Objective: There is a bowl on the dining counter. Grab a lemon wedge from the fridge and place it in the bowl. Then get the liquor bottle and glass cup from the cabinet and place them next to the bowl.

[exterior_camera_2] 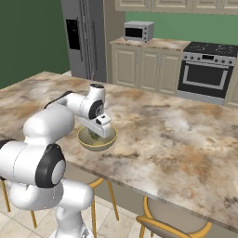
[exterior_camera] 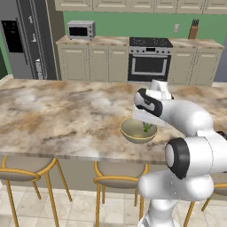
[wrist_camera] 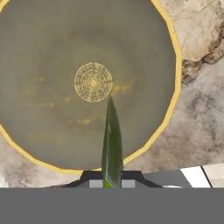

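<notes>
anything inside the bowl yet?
Not resting in it. The lemon wedge hangs over the bowl, pinched in the shut end effector. The hand view shows the bowl's bare floor; in the base views the arm covers part of it.

One bowl, one lemon wedge, three stools, one microwave.

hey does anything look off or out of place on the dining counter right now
Nothing stands out. The bowl sits upright on the dining counter, nothing spilled. The gripper is shut on the lemon wedge, above the bowl's inside.
</notes>
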You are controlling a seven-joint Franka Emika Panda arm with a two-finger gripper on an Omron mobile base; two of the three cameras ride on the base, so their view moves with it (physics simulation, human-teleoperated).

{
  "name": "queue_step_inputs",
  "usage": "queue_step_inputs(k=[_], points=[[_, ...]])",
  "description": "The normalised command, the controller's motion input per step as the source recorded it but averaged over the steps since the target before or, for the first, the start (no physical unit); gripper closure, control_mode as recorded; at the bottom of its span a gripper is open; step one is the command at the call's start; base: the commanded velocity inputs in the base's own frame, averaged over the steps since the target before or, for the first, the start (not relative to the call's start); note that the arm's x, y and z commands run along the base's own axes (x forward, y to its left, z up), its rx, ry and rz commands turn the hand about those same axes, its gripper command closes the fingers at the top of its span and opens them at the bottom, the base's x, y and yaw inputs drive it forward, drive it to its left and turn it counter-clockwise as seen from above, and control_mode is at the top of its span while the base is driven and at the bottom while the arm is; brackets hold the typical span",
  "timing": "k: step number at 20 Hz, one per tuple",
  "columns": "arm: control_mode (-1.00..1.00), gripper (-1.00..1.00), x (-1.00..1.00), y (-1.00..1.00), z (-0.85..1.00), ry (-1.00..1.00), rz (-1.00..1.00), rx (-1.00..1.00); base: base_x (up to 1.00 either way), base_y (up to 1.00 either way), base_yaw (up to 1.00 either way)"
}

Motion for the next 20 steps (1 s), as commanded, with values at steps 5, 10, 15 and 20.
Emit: queue_step_inputs(k=[5,10,15,20], points=[[-1.0,1.0,0.24,0.0,-0.25,0.04,0.0,0.0,0.0,0.0,0.0],[-1.0,1.0,0.3,0.0,-0.2,0.04,0.0,0.0,0.0,0.0,0.0],[-1.0,1.0,0.24,0.0,-0.18,0.03,0.0,0.0,0.0,0.0,0.0],[-1.0,1.0,0.21,0.0,-0.19,0.04,0.0,0.0,0.0,0.0,0.0]])
